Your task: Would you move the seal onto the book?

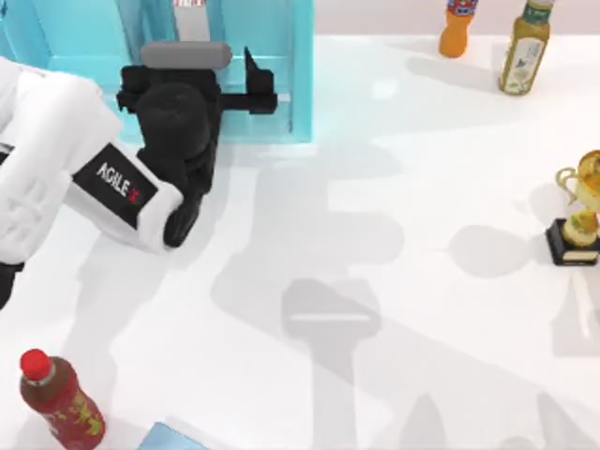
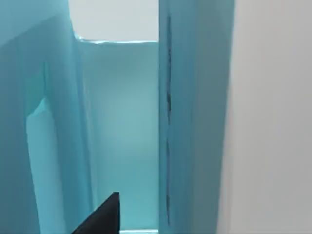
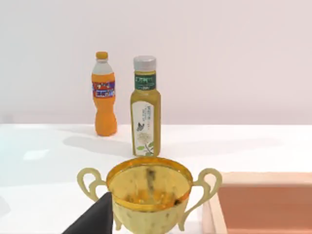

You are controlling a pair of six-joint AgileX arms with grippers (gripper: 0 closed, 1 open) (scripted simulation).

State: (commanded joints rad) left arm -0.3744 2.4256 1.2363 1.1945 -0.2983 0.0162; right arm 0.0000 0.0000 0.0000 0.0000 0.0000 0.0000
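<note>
Left arm reaching into the turquoise shelf unit; seal and book not located.

Step in hand, as judged: the search or approach before any grasp. The left gripper (image 1: 251, 86) sits at the open front of the turquoise shelf unit (image 1: 272, 56) at the table's top left; whether its fingers are open or closed cannot be told. The seal cannot be made out; possibly inside the shelf, hidden by the arm. A pale-blue corner (image 1: 169, 438) at the bottom edge may be the book, too little to tell. Next move calls for finding the seal, then closing on its knob. The right arm is parked by the gold trophy (image 1: 579, 211) at right. Surface: white table (image 1: 394, 234) with a red-capped brown bottle (image 1: 58, 398), orange bottle (image 3: 104, 95), green-tea bottle (image 3: 145, 107), plain pale wall behind.
</note>
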